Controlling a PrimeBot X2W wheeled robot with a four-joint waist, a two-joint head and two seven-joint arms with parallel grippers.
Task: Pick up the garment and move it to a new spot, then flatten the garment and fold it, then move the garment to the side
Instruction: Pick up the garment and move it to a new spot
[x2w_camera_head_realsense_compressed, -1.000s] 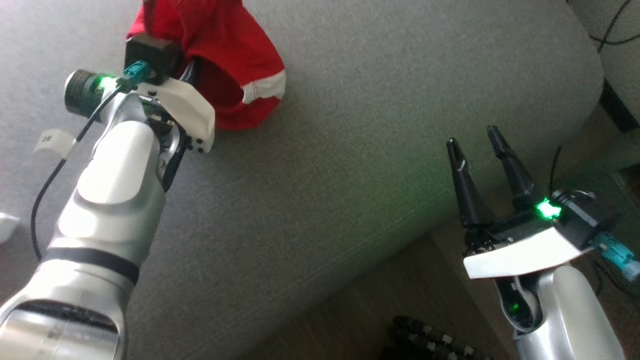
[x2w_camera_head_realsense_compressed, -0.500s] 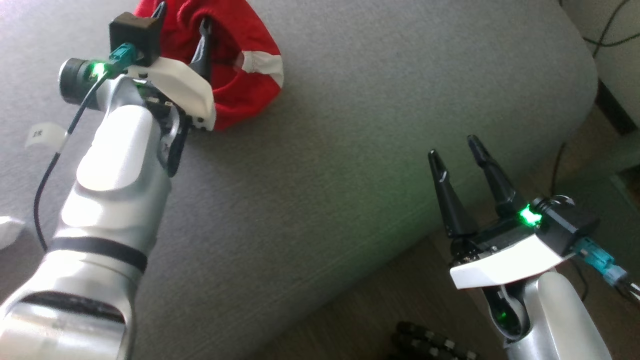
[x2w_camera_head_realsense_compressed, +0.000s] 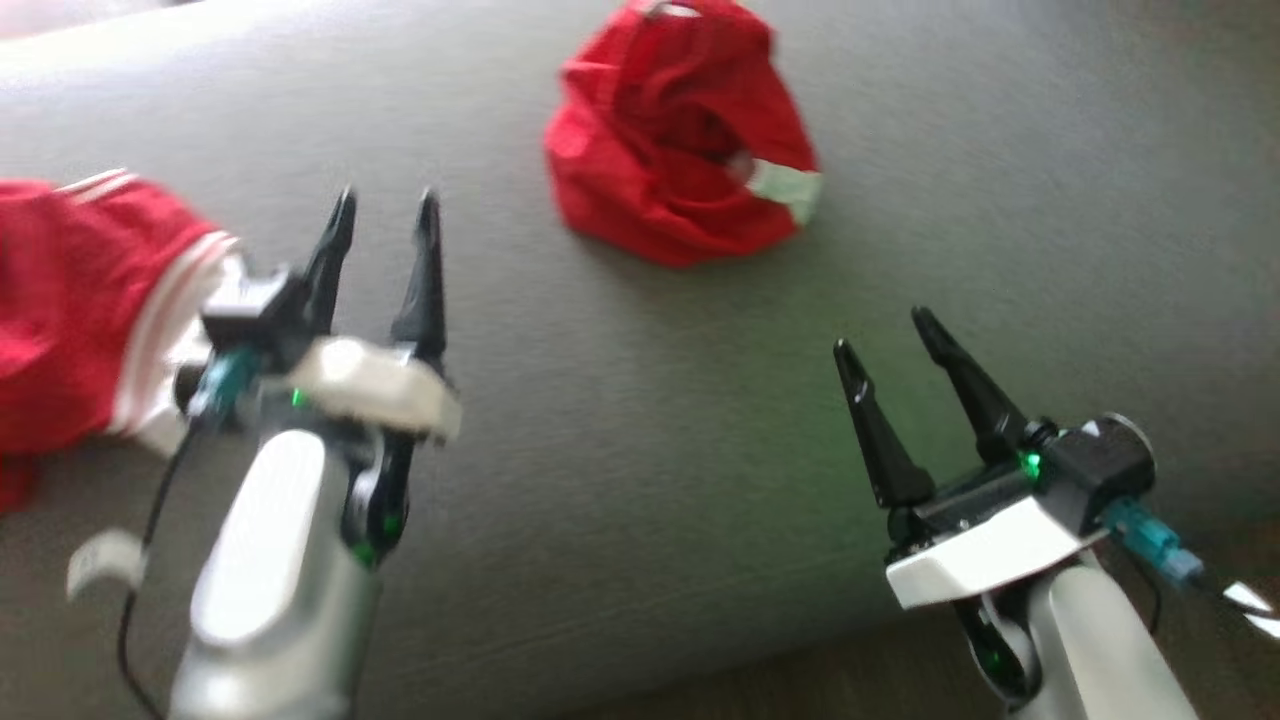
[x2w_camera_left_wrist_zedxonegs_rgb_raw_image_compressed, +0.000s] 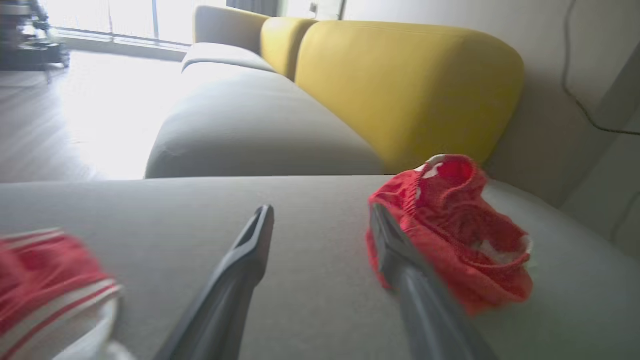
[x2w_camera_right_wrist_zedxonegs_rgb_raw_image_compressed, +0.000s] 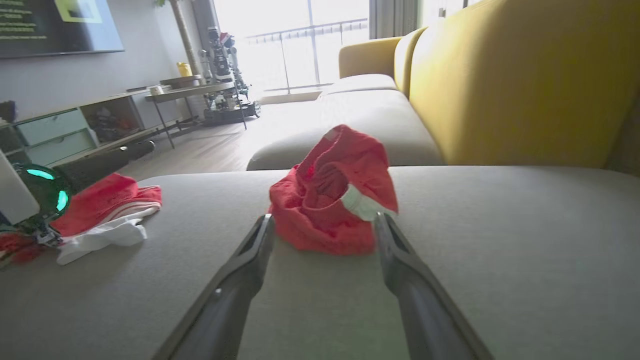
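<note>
The red garment (x2w_camera_head_realsense_compressed: 680, 140) is lying heaped at 12 o'clock on the grey sofa seat (x2w_camera_head_realsense_compressed: 620, 420), its white trim facing 4 o'clock, long axis perhaps running 11 to 5. The left hand (x2w_camera_head_realsense_compressed: 387, 200) and right hand (x2w_camera_head_realsense_compressed: 880, 330) are gaping wide, holding nothing.

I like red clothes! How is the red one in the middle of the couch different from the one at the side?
The middle garment is bunched into a heap; the side garment lies lower and flatter. The middle garment has a pale band; the side garment has white stripes. Both are red and rest on the grey couch.
</note>
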